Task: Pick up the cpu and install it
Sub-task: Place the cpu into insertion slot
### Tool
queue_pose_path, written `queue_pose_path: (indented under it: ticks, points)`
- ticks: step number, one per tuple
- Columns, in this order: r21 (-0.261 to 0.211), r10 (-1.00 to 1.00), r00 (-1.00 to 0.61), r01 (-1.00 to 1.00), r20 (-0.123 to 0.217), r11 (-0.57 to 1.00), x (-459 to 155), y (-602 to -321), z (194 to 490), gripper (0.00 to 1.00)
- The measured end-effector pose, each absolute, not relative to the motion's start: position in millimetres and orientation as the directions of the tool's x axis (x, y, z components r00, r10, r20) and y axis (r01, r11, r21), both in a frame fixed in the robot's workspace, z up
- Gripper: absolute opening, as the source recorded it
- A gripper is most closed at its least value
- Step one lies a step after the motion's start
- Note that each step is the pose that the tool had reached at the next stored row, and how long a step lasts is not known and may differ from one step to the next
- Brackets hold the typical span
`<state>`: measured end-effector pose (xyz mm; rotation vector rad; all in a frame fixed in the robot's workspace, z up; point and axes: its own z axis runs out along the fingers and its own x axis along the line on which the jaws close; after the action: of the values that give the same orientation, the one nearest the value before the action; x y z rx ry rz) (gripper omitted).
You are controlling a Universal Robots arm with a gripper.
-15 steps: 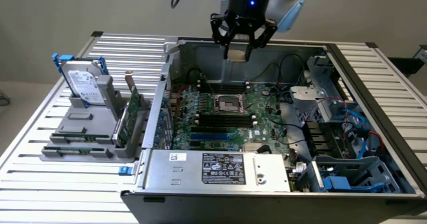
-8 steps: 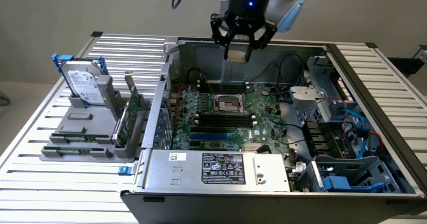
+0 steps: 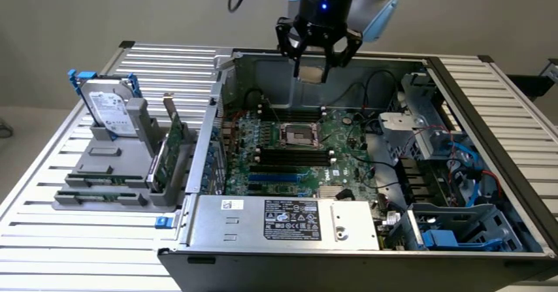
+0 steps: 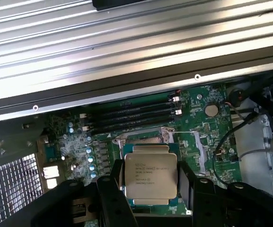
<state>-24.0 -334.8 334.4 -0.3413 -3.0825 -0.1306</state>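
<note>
The hand [image 3: 318,63] grips the small silvery square cpu [image 3: 311,74] in the upper middle, above the square metal socket frame [image 3: 301,136]. This looks like the carrying step. To fit, the two squares must line up.

An open case [image 3: 349,272] lies on a slatted table [image 3: 78,240], its green motherboard [image 3: 349,164] exposed. A labelled power supply [image 3: 288,220] sits inside, nearest the exterior camera. At the exterior view's left, a hard drive [image 3: 112,112] stands upright in a grey rack [image 3: 104,174], with cards [image 3: 170,155] beside it.

Exterior high oblique, wrist close above, motherboard [image 3: 349,168] [image 4: 207,125] shared
</note>
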Motion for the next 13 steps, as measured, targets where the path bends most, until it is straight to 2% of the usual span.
queue_pose_path:
  ticks: [13]
  points:
    - [0.079, 0.439, -0.897, 0.442, 0.046, 0.894, -24.0, -334.8, 327.9, 0.55]
